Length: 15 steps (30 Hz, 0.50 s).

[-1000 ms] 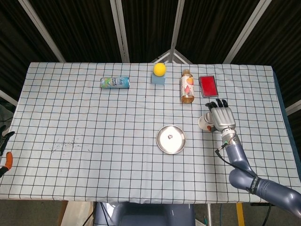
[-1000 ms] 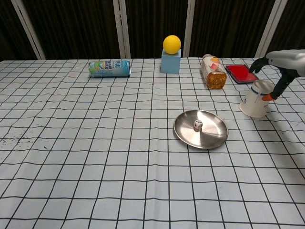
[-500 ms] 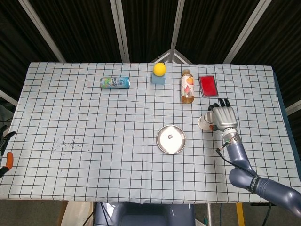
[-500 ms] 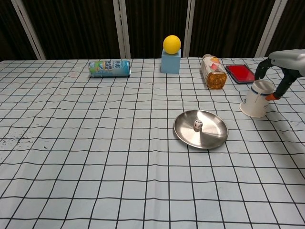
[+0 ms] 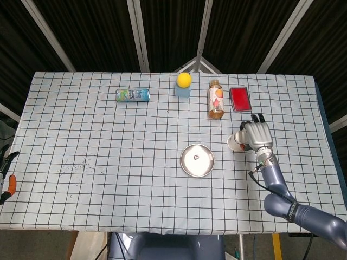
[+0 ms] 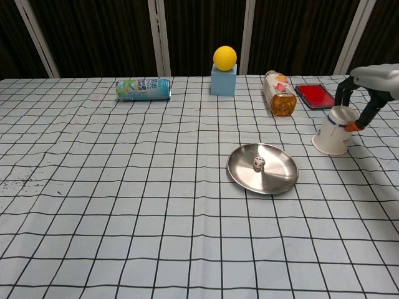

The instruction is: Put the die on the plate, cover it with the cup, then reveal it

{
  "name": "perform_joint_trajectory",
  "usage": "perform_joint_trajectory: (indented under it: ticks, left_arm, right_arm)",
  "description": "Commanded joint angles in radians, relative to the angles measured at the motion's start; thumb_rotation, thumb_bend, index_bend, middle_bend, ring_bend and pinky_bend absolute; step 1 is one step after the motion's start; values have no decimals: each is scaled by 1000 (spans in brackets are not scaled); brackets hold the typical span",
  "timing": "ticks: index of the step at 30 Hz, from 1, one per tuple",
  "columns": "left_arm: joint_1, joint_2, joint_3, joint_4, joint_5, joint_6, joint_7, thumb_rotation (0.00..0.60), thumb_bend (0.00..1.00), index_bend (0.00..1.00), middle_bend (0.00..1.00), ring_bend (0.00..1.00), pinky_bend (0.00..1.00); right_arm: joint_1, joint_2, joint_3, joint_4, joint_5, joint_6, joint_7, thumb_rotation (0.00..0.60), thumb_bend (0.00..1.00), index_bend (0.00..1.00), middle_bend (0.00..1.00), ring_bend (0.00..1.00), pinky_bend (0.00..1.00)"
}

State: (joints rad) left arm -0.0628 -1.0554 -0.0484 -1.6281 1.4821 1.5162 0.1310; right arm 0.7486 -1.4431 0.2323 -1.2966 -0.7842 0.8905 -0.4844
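With the die [image 6: 258,164] already on the plate [image 6: 277,179], the right hand [image 5: 257,135] clasps the tilted cup [image 6: 333,131], which must next travel leftward to cover it.

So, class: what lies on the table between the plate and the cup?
Nothing: only bare checked cloth separates the plate from the cup, clearest in the chest view.
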Motion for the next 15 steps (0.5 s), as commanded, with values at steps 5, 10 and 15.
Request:
perform_joint_trajectory:
  ticks: [5, 10, 15]
  left_arm:
    - [0, 1, -1, 1, -1, 0, -4, 600, 837, 136, 0, 0, 0]
    - [0, 2, -2, 1, -3, -1, -9, 600, 838, 136, 0, 0, 0]
    - [3, 5, -3, 0, -2, 7, -20, 600, 838, 136, 0, 0, 0]
  right_arm:
    - [1, -3, 4, -9, -21, 21, 16, 600, 358, 570, 456, 177, 0]
    - [6, 20, 14, -53, -29, 23, 22, 600, 398, 589, 458, 180, 0]
    - [29, 82, 20, -150, 3, 4, -29, 600, 417, 589, 458, 181, 0]
